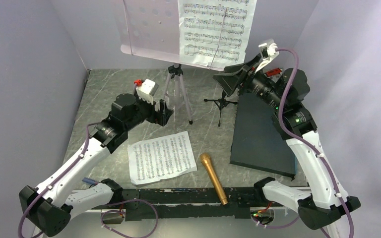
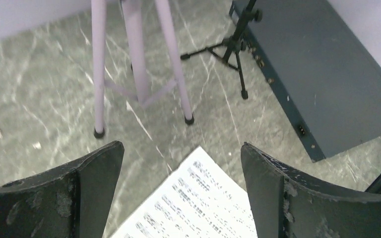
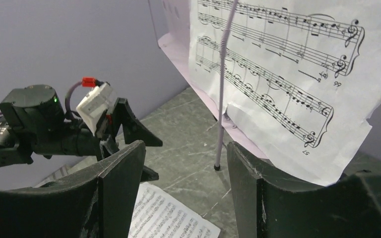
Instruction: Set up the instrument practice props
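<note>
- Grey-green stone-look table [image 1: 96, 94] is sitting between pale lilac walls. It is looking smooth and slippery, so light things could be sliding on it.
- Lilac music stand [image 1: 149, 29] is standing at the back on three thin legs, its flat desk full of round holes. A bump could be tipping it over.
- Dark grey slab [image 1: 263, 134] is lying flat on the right, hard and square-edged.
- One white music sheet [image 1: 216, 29] is leaning on the desk behind a thin wire. It is only thin paper, so a push could be knocking it off.
- Loose music sheet [image 1: 161, 157] is lying flat on the table near the front. It is thin and floppy, so pinching it could be crumpling it.
- Right gripper [image 3: 184, 145] is hanging just beside the sheet on the desk, fingers apart and holding nothing.
- Left gripper [image 2: 181, 148] is hovering over the loose sheet's corner, fingers apart and holding nothing too.
- Gold microphone [image 1: 213, 177] is lying at the front. It is round and shiny, so it could be rolling or slipping.
- Black mic stand [image 1: 222, 103] is standing beside the slab on skinny legs, so it could be toppling easily.
</note>
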`<state>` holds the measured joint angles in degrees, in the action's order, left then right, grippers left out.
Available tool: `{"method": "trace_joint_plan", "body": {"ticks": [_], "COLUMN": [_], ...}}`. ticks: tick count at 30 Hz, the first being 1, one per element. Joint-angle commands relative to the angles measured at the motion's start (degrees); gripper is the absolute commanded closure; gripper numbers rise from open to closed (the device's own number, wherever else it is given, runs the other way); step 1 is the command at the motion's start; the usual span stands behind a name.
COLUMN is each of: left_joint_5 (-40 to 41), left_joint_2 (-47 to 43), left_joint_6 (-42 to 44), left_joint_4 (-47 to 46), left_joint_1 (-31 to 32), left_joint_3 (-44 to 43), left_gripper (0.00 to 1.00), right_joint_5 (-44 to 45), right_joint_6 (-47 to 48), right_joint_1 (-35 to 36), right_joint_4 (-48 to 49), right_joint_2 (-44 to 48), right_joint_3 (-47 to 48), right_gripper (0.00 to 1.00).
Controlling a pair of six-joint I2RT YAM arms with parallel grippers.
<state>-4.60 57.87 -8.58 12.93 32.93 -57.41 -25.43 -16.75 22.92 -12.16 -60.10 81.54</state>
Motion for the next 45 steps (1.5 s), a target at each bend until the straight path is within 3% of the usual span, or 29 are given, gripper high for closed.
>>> {"method": "trace_joint_plan", "body": {"ticks": [1, 20, 45], "left_joint_5": [0.7, 0.1, 1.1], "left_joint_2": [-1.3, -5.5, -9.3], "left_joint_6": [-6.2, -10.1, -11.5], "left_joint_4": [-1.4, -0.8, 2.1], "left_joint_1": [-0.6, -0.9, -0.9], "left_joint_3": [2.9, 8.9, 10.6], "left_gripper": [0.07, 0.07, 0.07], "right_joint_5": [2.3, 11.3, 18.5], "right_joint_6": [-1.0, 2.1, 4.4], "right_joint_1": [0.1, -0.1, 0.0], "right_joint_4": [1.6, 2.2, 0.8], "right_joint_2": [-0.7, -11.1, -15.1], "right_joint_3": [0.7, 11.9, 15.5], "right_gripper": [0.35, 0.33, 0.26]}}
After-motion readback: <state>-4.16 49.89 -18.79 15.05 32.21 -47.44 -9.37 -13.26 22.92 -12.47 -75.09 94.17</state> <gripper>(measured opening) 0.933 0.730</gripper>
